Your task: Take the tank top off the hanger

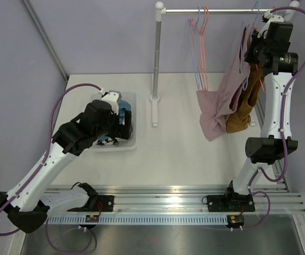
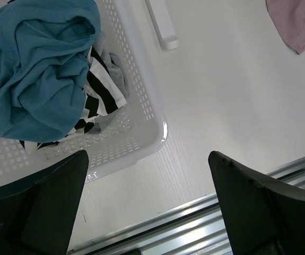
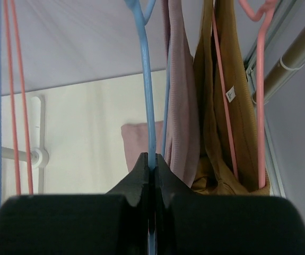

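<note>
A pink tank top (image 1: 222, 103) hangs from a blue hanger (image 3: 146, 85) at the right end of the rail (image 1: 216, 10); it also shows in the right wrist view (image 3: 183, 117). My right gripper (image 3: 152, 166) is shut on the blue hanger's wire, up by the rail (image 1: 254, 50). A mustard garment (image 1: 245, 103) hangs on a pink hanger (image 3: 258, 90) just behind. My left gripper (image 2: 148, 204) is open and empty, high over the table by the white basket's (image 2: 141, 90) near corner.
The basket (image 1: 131, 143) at the left holds a teal cloth (image 2: 35, 69) and a black-and-white striped one (image 2: 102, 93). Empty pink and blue hangers (image 1: 199, 48) hang mid-rail. The rack's post (image 1: 156, 53) stands at the table's middle back. A metal rail (image 1: 168, 199) runs along the near edge.
</note>
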Controlling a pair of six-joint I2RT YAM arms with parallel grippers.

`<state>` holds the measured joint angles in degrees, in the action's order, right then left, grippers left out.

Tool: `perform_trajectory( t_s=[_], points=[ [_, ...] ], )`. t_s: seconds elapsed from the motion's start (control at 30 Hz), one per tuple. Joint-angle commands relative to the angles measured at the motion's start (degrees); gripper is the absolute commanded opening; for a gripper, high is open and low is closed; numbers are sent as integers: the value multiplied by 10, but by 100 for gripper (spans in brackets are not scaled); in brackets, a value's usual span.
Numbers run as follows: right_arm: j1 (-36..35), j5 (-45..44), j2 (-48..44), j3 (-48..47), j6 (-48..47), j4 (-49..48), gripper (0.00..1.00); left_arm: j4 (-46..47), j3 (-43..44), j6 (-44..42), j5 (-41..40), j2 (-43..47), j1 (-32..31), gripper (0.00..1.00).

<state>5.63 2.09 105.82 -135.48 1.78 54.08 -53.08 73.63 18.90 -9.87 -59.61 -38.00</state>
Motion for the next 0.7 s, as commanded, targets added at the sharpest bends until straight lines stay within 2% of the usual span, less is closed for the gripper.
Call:
perform_trajectory(
  t_s=[0.0, 0.27, 0.5, 0.67],
  points=[
    [1, 25, -41, -47, 6, -23, 0, 20, 5, 4, -30, 13, -16, 99],
    [1, 65, -77, -49, 21, -16, 0, 26, 31, 8, -41, 25, -50, 99],
    [1, 141, -142, 7, 41, 30, 0, 145, 58, -29, -12, 20, -88, 99],
    [1, 187, -222, 103, 41, 45, 0, 241, 104, -63, -1, -11, -120, 99]
  ],
)
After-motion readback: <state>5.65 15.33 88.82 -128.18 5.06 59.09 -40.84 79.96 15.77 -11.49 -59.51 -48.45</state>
